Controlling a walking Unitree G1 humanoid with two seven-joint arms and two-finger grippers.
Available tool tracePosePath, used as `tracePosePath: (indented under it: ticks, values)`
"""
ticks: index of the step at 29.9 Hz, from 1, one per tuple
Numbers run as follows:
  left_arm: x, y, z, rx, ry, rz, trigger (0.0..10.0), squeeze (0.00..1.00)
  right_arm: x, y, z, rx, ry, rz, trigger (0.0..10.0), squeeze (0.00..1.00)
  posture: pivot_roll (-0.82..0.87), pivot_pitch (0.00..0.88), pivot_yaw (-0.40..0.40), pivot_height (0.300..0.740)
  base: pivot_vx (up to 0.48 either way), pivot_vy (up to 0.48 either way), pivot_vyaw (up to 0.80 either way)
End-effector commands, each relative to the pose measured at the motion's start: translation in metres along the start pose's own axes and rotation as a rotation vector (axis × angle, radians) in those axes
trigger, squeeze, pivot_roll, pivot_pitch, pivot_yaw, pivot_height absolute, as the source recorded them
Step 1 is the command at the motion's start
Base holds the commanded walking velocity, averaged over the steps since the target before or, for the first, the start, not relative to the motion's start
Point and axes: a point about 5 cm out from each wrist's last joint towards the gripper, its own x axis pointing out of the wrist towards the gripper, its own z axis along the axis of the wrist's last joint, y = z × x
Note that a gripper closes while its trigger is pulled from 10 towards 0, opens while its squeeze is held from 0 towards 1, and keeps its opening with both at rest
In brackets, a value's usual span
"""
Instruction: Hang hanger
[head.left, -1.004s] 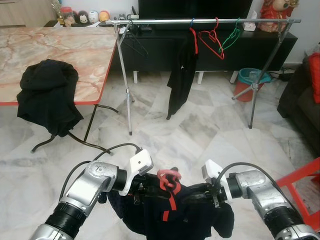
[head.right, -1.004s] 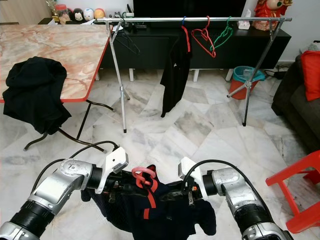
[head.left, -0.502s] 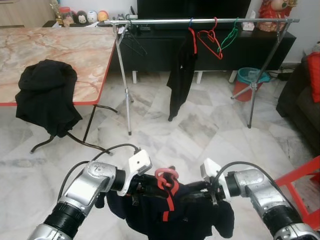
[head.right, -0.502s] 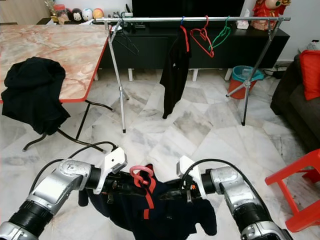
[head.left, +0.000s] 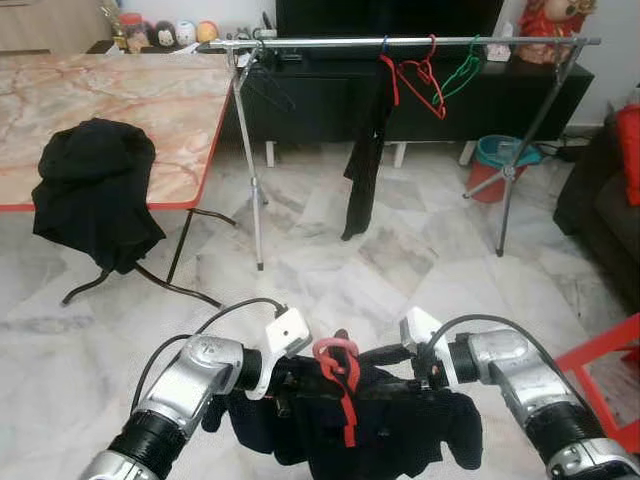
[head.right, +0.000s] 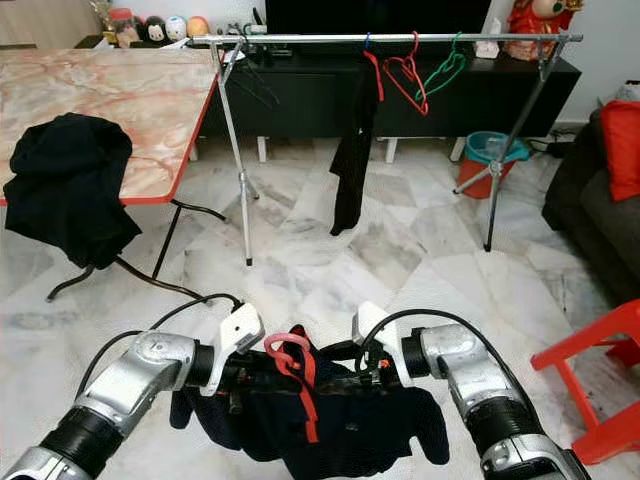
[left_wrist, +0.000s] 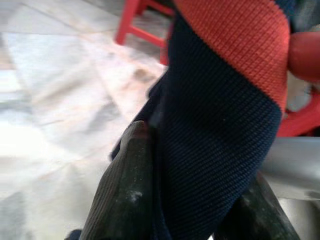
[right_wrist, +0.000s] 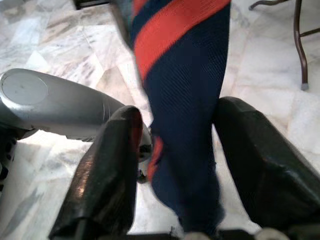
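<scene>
— Where is the hanger?
— The red hanger (head.left: 337, 358) sits low before the robot, its hook rising above the dark navy garment (head.left: 385, 430) with an orange-red stripe draped on it, above the marble floor (head.left: 330, 270).

— What are the tools doing?
— The left tool (left_wrist: 182, 200) has its black fingers (left_wrist: 122, 195) pressed onto the navy cloth; the right tool (right_wrist: 175, 165) has cloth between its fingers, though whether it pinches cannot be told.

— And the surroundings?
— The metal rail (head.left: 400, 42) stands well ahead, carrying a black garment (head.left: 362, 165), a red hanger and a green hanger (head.left: 462, 70). Another black garment (head.left: 95, 190) droops over the marble-patterned surface (head.left: 120, 100).
</scene>
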Motion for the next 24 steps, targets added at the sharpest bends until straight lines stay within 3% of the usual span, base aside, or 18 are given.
tracePosePath:
  ticks: [1,6,12,13,14,15,17,18,19,20,21,24]
  values:
    - [-0.003,0.007,0.007,0.035,-0.025,0.042,0.0,0.00,-0.003,-0.001,0.003,-0.029,0.028,-0.001,10.0,1.00,0.03,0.025,-0.042,0.740,0.000,0.000,0.00]
    - [-0.003,0.011,0.003,0.033,-0.029,0.093,0.0,0.00,-0.007,-0.005,0.000,-0.046,0.057,-0.068,10.0,1.00,0.03,0.021,-0.041,0.740,0.000,0.000,0.00]
    - [-0.001,0.017,-0.010,0.001,-0.030,0.231,0.0,0.00,-0.018,-0.019,0.002,0.000,-0.053,-0.314,10.0,1.00,0.02,0.024,-0.043,0.740,0.000,0.000,0.00]
    - [0.000,0.017,-0.012,-0.006,-0.035,0.244,0.0,0.00,-0.020,-0.021,0.002,0.015,-0.075,-0.352,10.0,0.84,0.02,0.024,-0.043,0.740,0.000,0.000,0.00]
    - [0.000,0.017,-0.013,-0.010,-0.039,0.251,0.0,0.00,-0.021,-0.022,0.001,0.026,-0.089,-0.377,10.0,0.84,0.02,0.032,-0.043,0.740,0.000,0.000,0.00]
    - [0.000,0.020,-0.015,-0.008,-0.043,0.309,0.0,0.00,-0.024,-0.023,0.001,0.021,-0.113,-0.429,10.0,0.00,0.02,0.037,-0.043,0.740,0.000,0.000,0.00]
    - [-0.001,0.023,-0.018,-0.019,-0.051,0.368,0.0,0.00,-0.030,-0.028,-0.003,0.039,-0.129,-0.550,10.0,0.00,0.01,0.040,-0.045,0.740,0.000,0.000,0.00]
    - [-0.002,0.025,-0.020,-0.016,-0.052,0.419,1.6,0.00,-0.035,-0.032,-0.006,0.055,-0.139,-0.660,10.0,0.00,0.01,0.042,-0.044,0.740,0.000,0.000,0.00]
    - [-0.003,0.029,-0.022,-0.036,-0.056,0.487,10.0,0.00,-0.042,-0.039,-0.009,0.101,-0.166,-0.806,10.0,0.00,0.01,0.044,-0.043,0.740,0.000,0.000,0.00]
    - [-0.003,0.029,-0.022,-0.036,-0.056,0.487,10.0,0.00,-0.042,-0.039,-0.009,0.101,-0.166,-0.806,10.0,0.00,0.01,0.044,-0.043,0.740,0.000,0.000,0.00]
    - [-0.004,0.031,-0.023,-0.053,-0.059,0.519,10.0,0.00,-0.046,-0.042,-0.011,0.134,-0.181,-0.883,10.0,0.00,0.01,0.044,-0.043,0.740,0.000,0.000,0.00]
    - [-0.006,0.036,-0.023,-0.073,-0.098,0.632,10.0,0.00,-0.055,-0.046,-0.025,0.316,-0.280,-1.154,10.0,0.00,0.00,0.049,-0.036,0.740,0.000,0.000,0.00]
